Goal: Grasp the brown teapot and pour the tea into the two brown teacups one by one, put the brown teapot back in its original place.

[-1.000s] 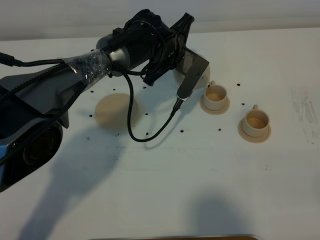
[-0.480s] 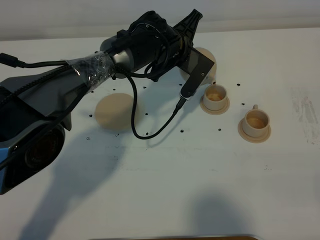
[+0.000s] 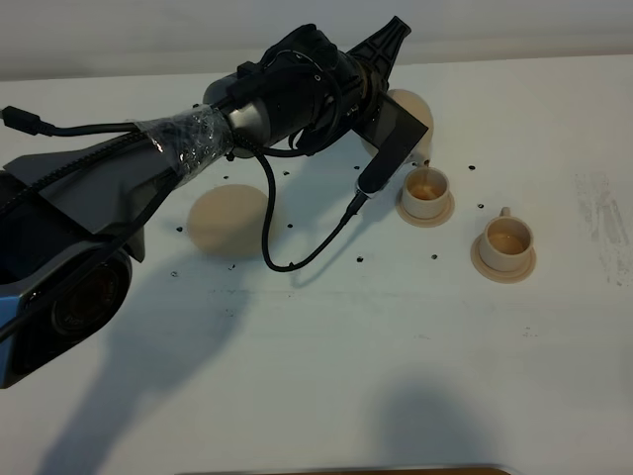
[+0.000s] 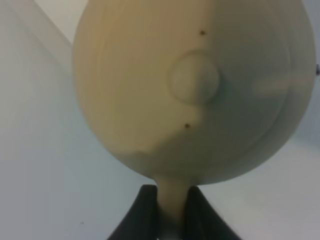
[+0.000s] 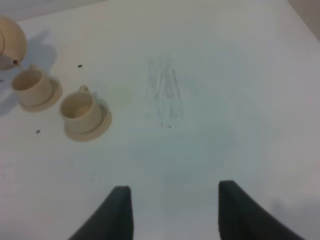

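Note:
The brown teapot (image 4: 195,100) fills the left wrist view, lid knob facing the camera. My left gripper (image 4: 172,212) is shut on its loop handle. In the high view the teapot (image 3: 409,107) hangs tilted behind the arm's camera plate, just beyond the left teacup (image 3: 427,188). The right teacup (image 3: 506,240) sits on its saucer further right. Both cups look empty. The wide saucer (image 3: 229,220) lies bare at left. The right wrist view shows my right gripper (image 5: 175,212) open over bare table, away from both teacups (image 5: 31,86) (image 5: 79,111) and the teapot's edge (image 5: 10,42).
The left arm (image 3: 188,148) and its looping black cable (image 3: 297,257) stretch across the table's left half. Small dark specks dot the white tabletop (image 3: 326,376) around the saucers. A scuffed patch (image 3: 605,223) marks the far right.
The left arm has swung right and slightly back, carrying the teapot closer over the left teacup. The cups and the saucer have stayed put.

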{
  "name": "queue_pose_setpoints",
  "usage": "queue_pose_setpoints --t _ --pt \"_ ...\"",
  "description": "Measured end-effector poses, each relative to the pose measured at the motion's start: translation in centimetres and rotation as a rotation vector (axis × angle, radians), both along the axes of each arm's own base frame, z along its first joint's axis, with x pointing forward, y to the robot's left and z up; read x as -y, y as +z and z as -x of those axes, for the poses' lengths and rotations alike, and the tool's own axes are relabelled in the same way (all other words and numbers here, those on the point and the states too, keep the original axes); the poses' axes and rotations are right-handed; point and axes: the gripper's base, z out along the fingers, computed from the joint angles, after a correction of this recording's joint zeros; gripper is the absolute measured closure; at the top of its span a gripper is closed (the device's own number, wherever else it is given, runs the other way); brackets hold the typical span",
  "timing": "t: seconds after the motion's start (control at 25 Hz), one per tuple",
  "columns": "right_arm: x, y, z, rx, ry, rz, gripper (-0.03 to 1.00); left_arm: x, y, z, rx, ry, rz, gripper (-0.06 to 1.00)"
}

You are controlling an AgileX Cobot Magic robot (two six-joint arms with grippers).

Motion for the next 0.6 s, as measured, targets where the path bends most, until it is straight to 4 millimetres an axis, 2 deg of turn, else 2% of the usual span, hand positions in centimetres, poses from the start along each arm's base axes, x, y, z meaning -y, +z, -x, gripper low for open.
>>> queue_pose_setpoints --t 0.6 --pt "0.0 0.0 0.0 0.0 0.0 0.0 0.56 0.42 0.16 0.15 0.037 -0.044 -0.038 0.86"
